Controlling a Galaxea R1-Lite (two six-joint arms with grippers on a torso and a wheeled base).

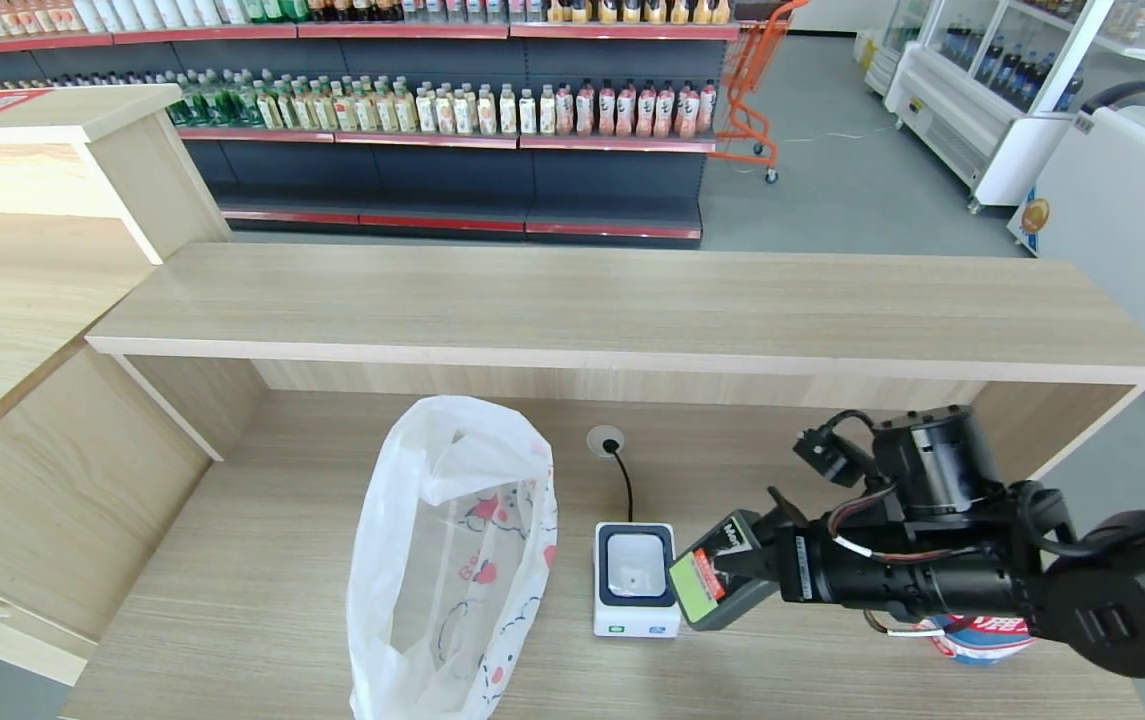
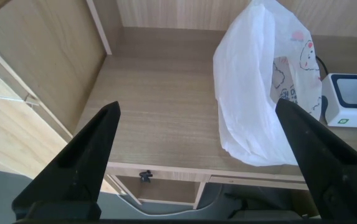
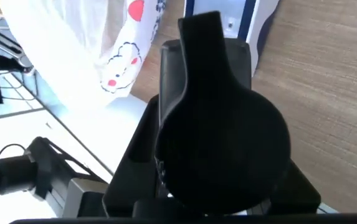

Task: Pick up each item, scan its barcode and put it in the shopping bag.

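Stage: judged mid-scan of one item; dark box (image 1: 717,585) held clear of the counter (image 1: 262,600), just beside the scanner (image 1: 635,580) on its right; not yet bagged
Right gripper (image 1: 747,565): clamped on the box from the arm's side
Left gripper (image 2: 197,106): spread wide, empty; hung near the counter's near edge, left of the shopping bag (image 1: 452,560)
Bag: stood open just left of the scanner; nothing made out inside
Remaining: box to be bagged; round red-and-blue packet (image 1: 982,638) under the right arm to be picked, scanned, bagged
Orientation: box tilted; green-and-red labelled face turned up and toward the scanner; long axis seemed to lie across the arm's line, uncertain through foreshortening
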